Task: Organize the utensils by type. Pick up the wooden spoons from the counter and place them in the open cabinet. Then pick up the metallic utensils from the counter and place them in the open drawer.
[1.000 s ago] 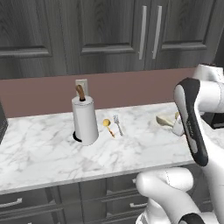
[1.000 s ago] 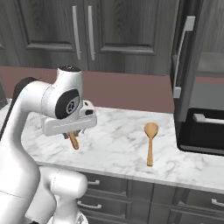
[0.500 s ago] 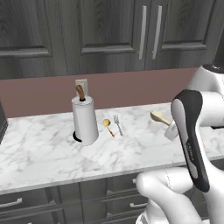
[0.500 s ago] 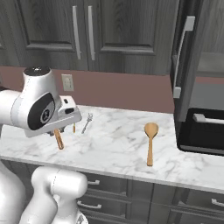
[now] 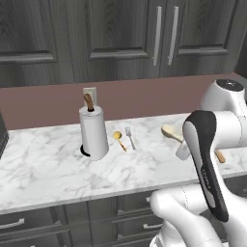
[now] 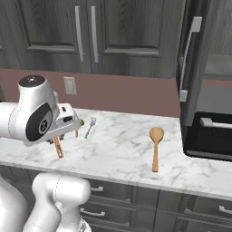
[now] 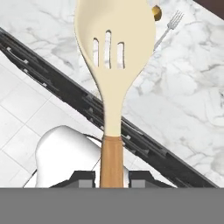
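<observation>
item: pale cream slotted wooden spoon with orange-brown handle (image 7: 114, 65), grasped at the handle by the claw (image 7: 112, 178), carried above the white marble desk (image 6: 118, 149). second item: all-brown wooden spoon (image 6: 156, 147), lying on the desk near the open dark grey cabinet (image 6: 192, 68). handling: keep the bowl level, carry it to the cabinet, clear the door edge, release only over the shelf.

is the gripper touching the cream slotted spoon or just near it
Touching. In the hand view the gripper has its jaws closed on both sides of the cream slotted spoon's orange-brown handle.
</observation>
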